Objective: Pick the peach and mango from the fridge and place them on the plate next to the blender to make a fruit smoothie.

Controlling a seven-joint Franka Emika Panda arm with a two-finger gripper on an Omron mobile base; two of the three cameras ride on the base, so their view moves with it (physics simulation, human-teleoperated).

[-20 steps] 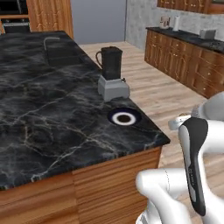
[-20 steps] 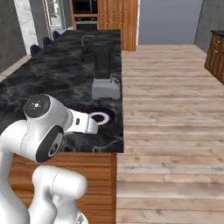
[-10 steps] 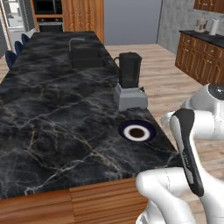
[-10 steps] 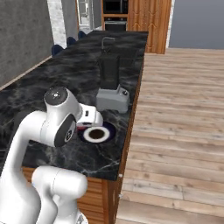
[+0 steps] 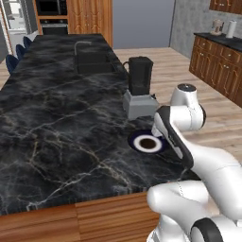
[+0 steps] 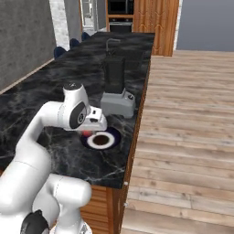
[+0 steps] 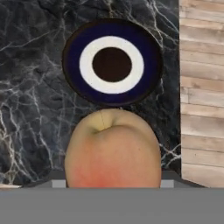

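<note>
Step in hand: carrying the peach [image 7: 113, 151] to the plate [image 7: 72, 78]; my reading is the transport is nearly over and the release is not yet done.
Gripper: the gripper [image 6: 93, 122] hangs over the counter [image 5: 56, 123] just short of the plate. In the hand view the peach sits between the fingers and hides them, so it looks clamped on the fruit; how wide the jaws stand I cannot tell.
Peach: held above the dark marble, near side of the plate, a red patch low on its skin.
Plate: bare, dark rim with a white ring, just beside the blender [image 5: 139, 87] base.
Mango: no sighting to record.
Next move: I judge a short advance to centre the fruit over the plate, then lower and let go gently, since a round fruit may roll.
Edges: the plate lies close to the counter's edge, with wooden floor [image 6: 192, 137] beyond; a roll that way means a drop.
Open room: wide bare marble on the side away from the edge; the blender crowds the far side.
</note>
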